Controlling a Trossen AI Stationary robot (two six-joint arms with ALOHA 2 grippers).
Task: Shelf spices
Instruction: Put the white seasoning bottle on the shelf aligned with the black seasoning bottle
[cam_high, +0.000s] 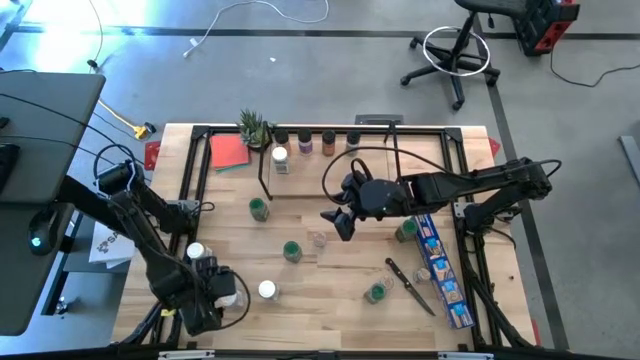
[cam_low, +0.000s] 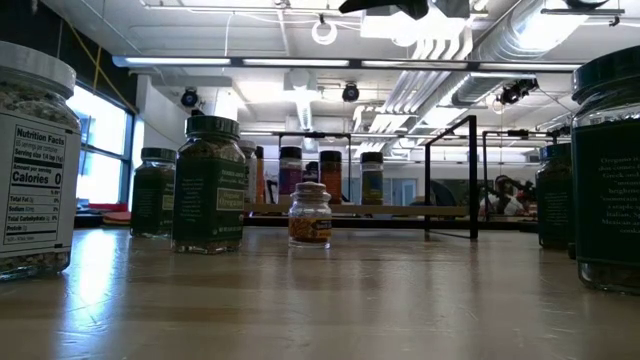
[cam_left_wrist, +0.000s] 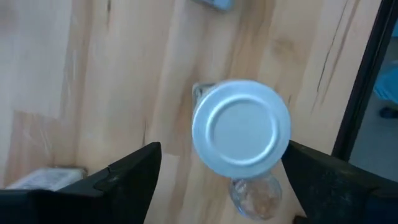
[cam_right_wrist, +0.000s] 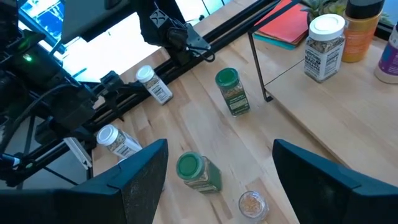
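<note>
left end effector spread wide over a white-capped spice jar, looks like no contact | right end effector spread, empty, mid-desk | shelf far side, few jars

Open wood lies mid-surface between green-capped jar and knife. Blue box blocks the right edge. Shelf uprights fence the rear. Left end effector straddles a white-capped jar, apparently with side clearance.
</note>
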